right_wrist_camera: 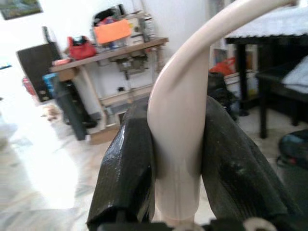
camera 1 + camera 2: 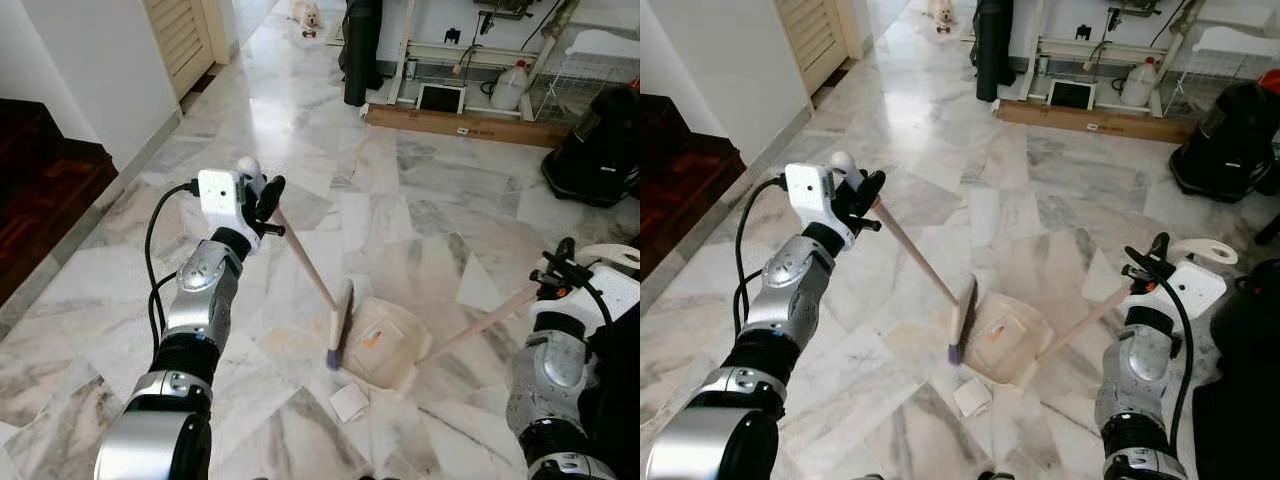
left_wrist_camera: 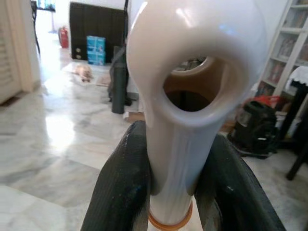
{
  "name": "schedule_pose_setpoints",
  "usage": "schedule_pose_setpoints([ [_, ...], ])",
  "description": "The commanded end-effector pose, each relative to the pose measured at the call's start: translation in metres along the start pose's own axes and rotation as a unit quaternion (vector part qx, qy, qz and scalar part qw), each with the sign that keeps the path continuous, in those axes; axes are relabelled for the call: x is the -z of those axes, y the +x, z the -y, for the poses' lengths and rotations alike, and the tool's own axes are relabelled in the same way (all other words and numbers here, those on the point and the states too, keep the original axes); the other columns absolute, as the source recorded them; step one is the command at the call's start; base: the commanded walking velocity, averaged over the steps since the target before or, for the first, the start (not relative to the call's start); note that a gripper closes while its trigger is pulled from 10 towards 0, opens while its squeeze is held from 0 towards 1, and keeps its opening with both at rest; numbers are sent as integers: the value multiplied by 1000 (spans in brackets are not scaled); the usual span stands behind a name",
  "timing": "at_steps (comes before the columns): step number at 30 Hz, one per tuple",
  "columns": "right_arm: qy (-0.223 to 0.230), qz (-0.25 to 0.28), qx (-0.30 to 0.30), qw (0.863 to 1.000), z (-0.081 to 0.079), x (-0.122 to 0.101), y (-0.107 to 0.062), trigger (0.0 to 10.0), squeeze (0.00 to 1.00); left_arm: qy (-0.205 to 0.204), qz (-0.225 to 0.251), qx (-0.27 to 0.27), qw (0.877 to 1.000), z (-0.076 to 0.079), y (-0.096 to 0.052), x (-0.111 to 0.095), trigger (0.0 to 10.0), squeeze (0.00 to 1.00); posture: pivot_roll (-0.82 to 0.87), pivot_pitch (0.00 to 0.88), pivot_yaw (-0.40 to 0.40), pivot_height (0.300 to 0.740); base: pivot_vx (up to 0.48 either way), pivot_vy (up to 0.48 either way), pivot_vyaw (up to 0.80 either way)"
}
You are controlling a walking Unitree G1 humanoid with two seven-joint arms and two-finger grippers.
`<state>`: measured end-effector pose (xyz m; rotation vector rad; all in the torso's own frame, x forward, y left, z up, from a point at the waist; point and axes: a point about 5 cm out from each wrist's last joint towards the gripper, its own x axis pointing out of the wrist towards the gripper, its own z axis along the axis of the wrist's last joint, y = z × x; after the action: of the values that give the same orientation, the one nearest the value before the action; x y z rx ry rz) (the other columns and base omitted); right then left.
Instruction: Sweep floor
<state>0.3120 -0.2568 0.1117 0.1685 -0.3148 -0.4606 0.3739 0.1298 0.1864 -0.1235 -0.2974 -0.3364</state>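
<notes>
My left gripper [image 2: 268, 200] is shut on the cream top of a broom handle [image 2: 305, 260], which slants down to the broom head [image 2: 340, 325] on the marble floor. The head's bristles stand at the edge of a cream dustpan [image 2: 385, 345] that holds an orange scrap. My right gripper [image 2: 555, 268] is shut on the dustpan's long handle [image 2: 480, 325]. In the left wrist view both black fingers [image 3: 122, 187] clamp the broom's looped grip [image 3: 192, 96]; in the right wrist view the fingers [image 1: 127, 163] clamp the curved dustpan grip [image 1: 178, 110]. A white paper scrap [image 2: 350, 402] lies just before the dustpan.
A black vacuum cleaner [image 2: 595, 140] sits at the right. A wooden plank [image 2: 460, 125], a white jug [image 2: 510, 88] and a black bag [image 2: 362, 50] line the far wall. A dark wooden step [image 2: 40, 190] rises at the left. A dog [image 2: 305, 15] lies far off.
</notes>
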Motion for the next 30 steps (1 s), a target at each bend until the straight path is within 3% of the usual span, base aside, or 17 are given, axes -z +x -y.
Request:
schedule_pose_setpoints([
  [1, 31, 44, -5, 999, -10, -18, 8, 10000, 0, 13, 16, 7, 1000, 2, -1, -5, 10000, 0, 66, 24, 22, 740, 0, 0, 0],
  [10, 43, 38, -11, 998, -14, -18, 7, 10000, 0, 17, 40, 8, 999, 1, 5, -21, 10000, 0, 82, 41, 20, 740, 0, 0, 0],
  [12, 43, 34, -13, 998, -14, -17, 5, 10000, 0, 27, 72, -8, 997, -7, 9, -39, 10000, 0, 85, 49, 21, 740, 0, 0, 0],
  [18, 42, 30, -13, 999, -13, -15, 3, 10000, 0, 13, 85, 0, 996, -9, 14, -53, 10000, 0, 93, 57, 26, 740, 0, 0, 0],
  [30, 46, 22, -12, 999, -14, -13, 0, 10000, 0, -26, 84, 18, 996, -2, 19, -60, 10000, 0, 98, 71, 28, 740, 0, 0, 0],
])
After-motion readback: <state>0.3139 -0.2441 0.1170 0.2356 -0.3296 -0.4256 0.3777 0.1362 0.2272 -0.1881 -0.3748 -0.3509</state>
